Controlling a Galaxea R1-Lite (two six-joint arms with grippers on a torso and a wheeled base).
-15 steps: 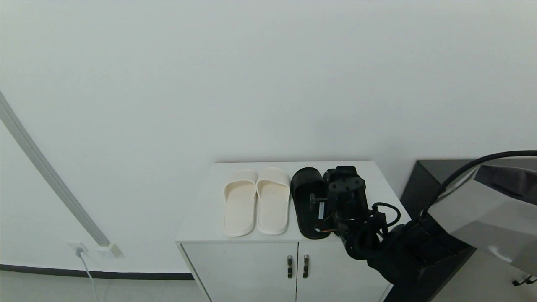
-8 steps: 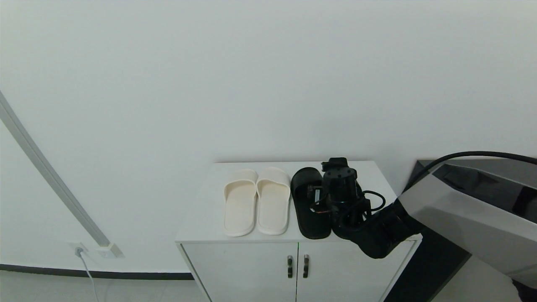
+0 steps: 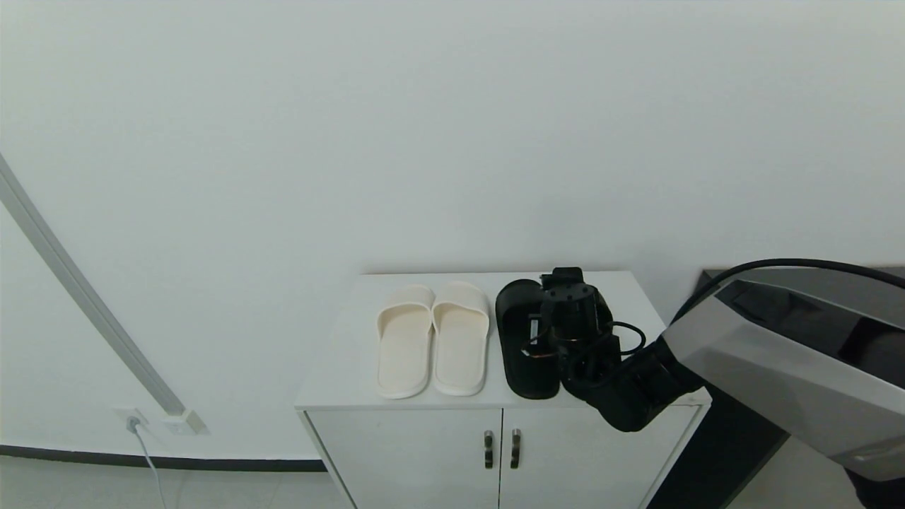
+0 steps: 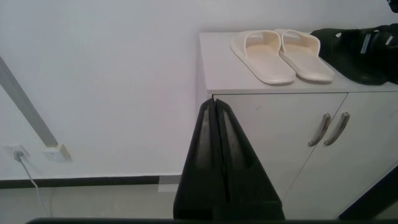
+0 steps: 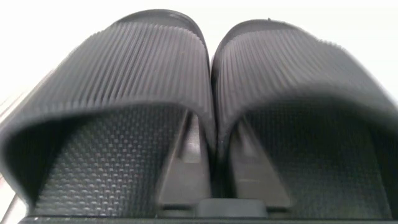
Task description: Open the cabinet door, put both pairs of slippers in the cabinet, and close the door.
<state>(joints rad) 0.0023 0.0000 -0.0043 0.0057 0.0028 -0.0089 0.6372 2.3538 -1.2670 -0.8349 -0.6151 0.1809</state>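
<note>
Your right gripper (image 5: 216, 124) is down on the black slippers (image 5: 155, 74), which lie side by side at the right end of the cabinet top (image 3: 339, 375). One jaw sits inside each slipper, under the ribbed straps. The two touching inner walls are pinched between them, so the jaws look clenched on the pair.

That seam is a sensible place to hold. The slippers look like soft moulded foam, light and springy, with a textured footbed that should resist sliding. Expect the walls to squash under the squeeze and the outer halves to droop or splay when lifted. A hold near the straps should carry better than one near the heels.

The cream slippers (image 3: 452, 339) lie just beside the black pair, towards the left, and are probably just as soft and light.

Your left gripper (image 4: 215, 102) hangs low, out in front of the cabinet (image 3: 424, 452) and to its left, with its jaws pressed together on nothing. Both doors are closed, their bar handles (image 3: 488, 449) side by side at the centre. You'll need a door opened before any pair can go in.
</note>
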